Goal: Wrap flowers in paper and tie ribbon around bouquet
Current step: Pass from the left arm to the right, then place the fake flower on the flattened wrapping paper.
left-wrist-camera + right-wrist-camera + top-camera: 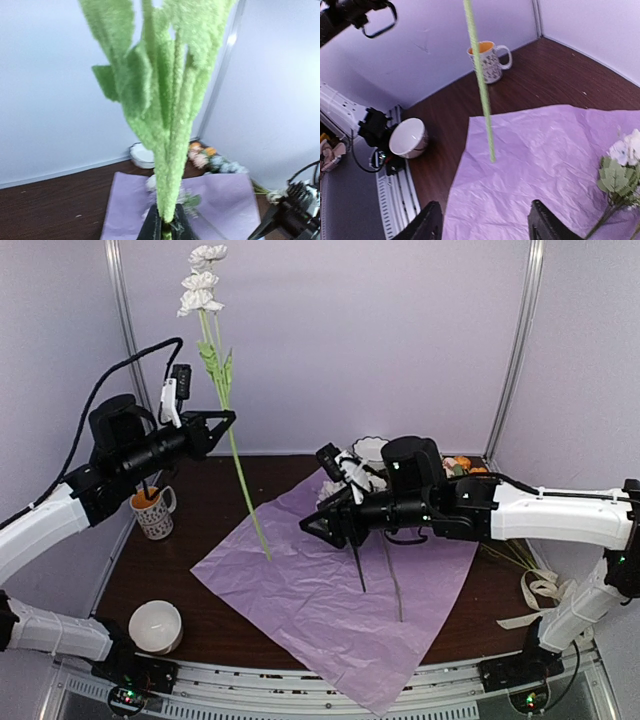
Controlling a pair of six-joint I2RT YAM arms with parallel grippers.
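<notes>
Two claws differ: your left claw (228, 418) pinches a white flower stem (222, 370) at its leaves, nearly upright in the air, stalk tip down over the paper (320, 610) on the counter (200, 502). Your right claw (485, 220) hovers spread above that sheet, gripping nothing, with other flowers (620, 165) lying just beside it.

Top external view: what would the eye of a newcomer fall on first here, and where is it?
First, the tall white flower stem, held nearly upright high above the dark table by the left arm's fingers, its stalk tip pointing down at the pink-lilac paper. That crinkled paper, spread across the table's middle, comes next. The right arm's fingers stand open above it, near more flowers lying on the sheet.
</notes>
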